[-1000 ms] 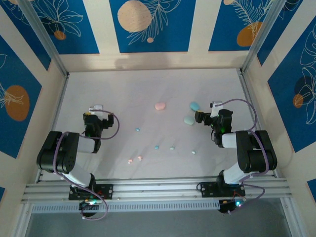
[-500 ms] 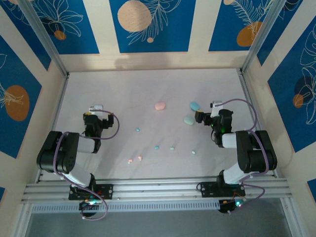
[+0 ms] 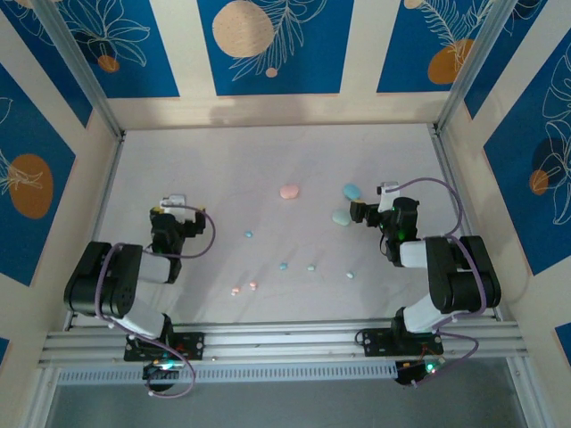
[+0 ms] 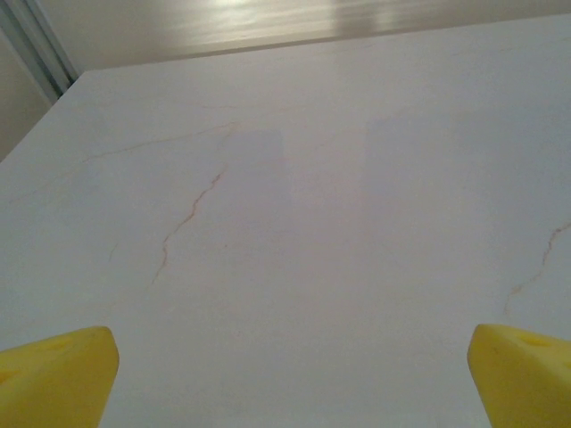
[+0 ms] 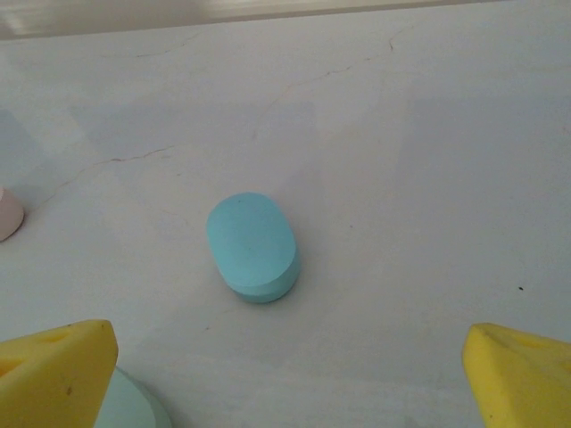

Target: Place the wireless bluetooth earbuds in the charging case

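Three closed charging cases lie at the table's middle right: pink (image 3: 289,191), light blue (image 3: 351,191) and pale mint (image 3: 341,218). Several tiny earbuds are scattered nearer the arms: two pink (image 3: 244,287), two blue (image 3: 283,266) (image 3: 249,234), two mint (image 3: 310,267) (image 3: 350,275). My right gripper (image 3: 360,211) hovers open just right of the mint case. In the right wrist view the blue case (image 5: 252,245) lies ahead of the open right gripper (image 5: 287,383), and the mint case (image 5: 132,408) peeks past the left fingertip (image 5: 55,374). My left gripper (image 3: 169,216) stands open over bare table at the left, its yellow fingertips (image 4: 55,376) wide apart.
Patterned blue and cream walls with metal posts enclose the white table (image 3: 223,160) on three sides. The pink case's edge (image 5: 7,214) shows at the far left of the right wrist view. Both arm bases sit on the rail (image 3: 285,341) at the near edge.
The left gripper has drawn back slightly toward the near edge. The right gripper has barely shifted. The cases and earbuds lie where they were.
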Robot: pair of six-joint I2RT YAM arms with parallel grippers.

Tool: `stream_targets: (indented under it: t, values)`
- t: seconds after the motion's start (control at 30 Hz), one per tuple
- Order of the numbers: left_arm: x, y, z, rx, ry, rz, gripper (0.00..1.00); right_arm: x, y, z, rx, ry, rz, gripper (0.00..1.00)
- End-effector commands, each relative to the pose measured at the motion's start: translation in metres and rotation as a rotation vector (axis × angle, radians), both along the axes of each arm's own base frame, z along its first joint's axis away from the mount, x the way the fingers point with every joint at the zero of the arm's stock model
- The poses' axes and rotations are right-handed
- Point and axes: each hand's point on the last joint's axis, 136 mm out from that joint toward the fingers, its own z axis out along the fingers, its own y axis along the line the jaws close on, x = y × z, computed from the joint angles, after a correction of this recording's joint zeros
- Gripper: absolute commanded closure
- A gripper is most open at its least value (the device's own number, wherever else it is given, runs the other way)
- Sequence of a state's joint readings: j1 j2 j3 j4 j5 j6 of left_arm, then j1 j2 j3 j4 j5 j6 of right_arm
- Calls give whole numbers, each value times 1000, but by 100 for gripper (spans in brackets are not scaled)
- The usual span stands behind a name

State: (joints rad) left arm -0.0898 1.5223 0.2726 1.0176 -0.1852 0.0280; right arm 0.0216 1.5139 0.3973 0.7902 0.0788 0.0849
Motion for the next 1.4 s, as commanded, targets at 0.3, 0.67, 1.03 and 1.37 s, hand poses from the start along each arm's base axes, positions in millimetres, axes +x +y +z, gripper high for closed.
stream_targets:
  t: [0.3, 0.67, 1.03, 1.37]
  values:
    - [-16, 18, 66, -214, 27, 175, 0, -6, 10, 67, 249, 371, -1, 1]
    - [-38, -38, 52, -592, 219, 6, 0, -20, 107, 81, 406, 531, 441, 21]
    - [-58, -71, 47, -789, 331, -104, 0, 25, 183, 44, 264, 663, 578, 22]
    - [-75, -73, 48, -770, 361, -120, 0, 77, 230, 5, 264, 772, 609, 23]
